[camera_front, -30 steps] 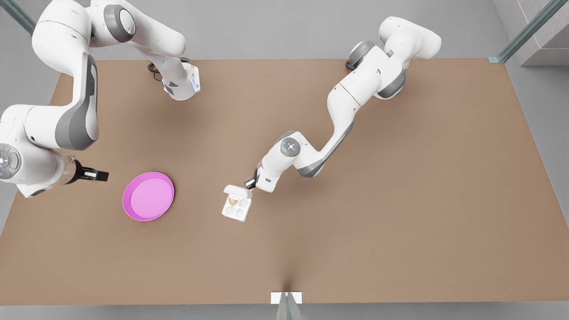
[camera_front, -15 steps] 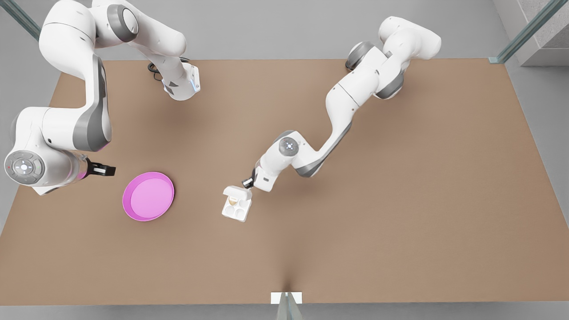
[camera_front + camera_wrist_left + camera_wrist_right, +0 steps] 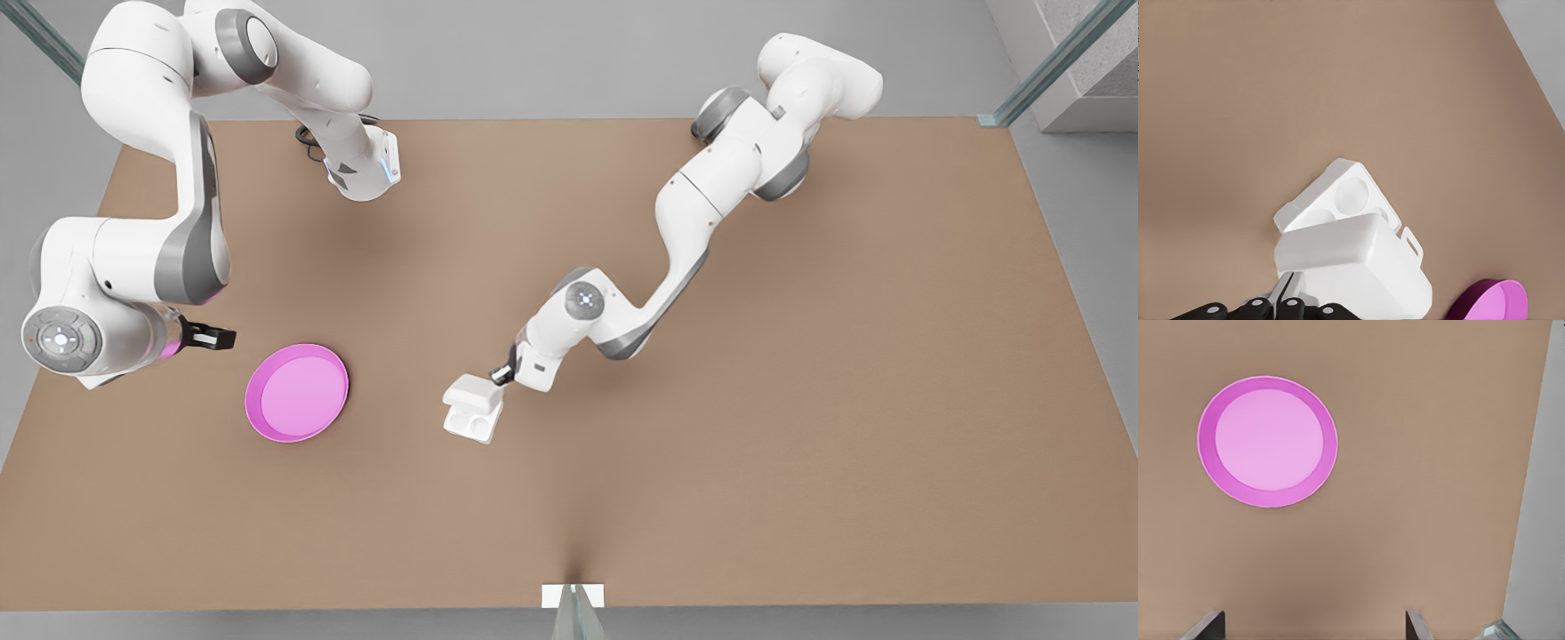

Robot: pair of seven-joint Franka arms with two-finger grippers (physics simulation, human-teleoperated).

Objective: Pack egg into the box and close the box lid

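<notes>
White plastic box [image 3: 472,416] on the brown table [image 3: 800,400], near mid-table; taken as landmark for all entries.

Box lid [image 3: 474,392]: plain white flap, tilted partway down over the tray, hinged on the side facing the left gripper. From the left wrist view, the lid [image 3: 1355,263] covers the nearer hollows; the farther hollows are open and bare.

Egg: hidden, presumably under the lid; its place cannot be confirmed.

Left gripper [image 3: 502,374]: just beside the box, at the lid's hinged edge, on the side toward the front view's right. Left wrist view shows its fingers [image 3: 1281,293] drawn together against the lid's near edge, with nothing clamped between them.

Right gripper [image 3: 213,338]: well apart from the box, toward the front view's left, beyond the plate. Arm waiting. Right wrist view shows the fingertips [image 3: 1210,623] spread wide, nothing between them.

Pink plate [image 3: 297,392]: round, bare, lying between the right gripper and the box, apart from both.
</notes>
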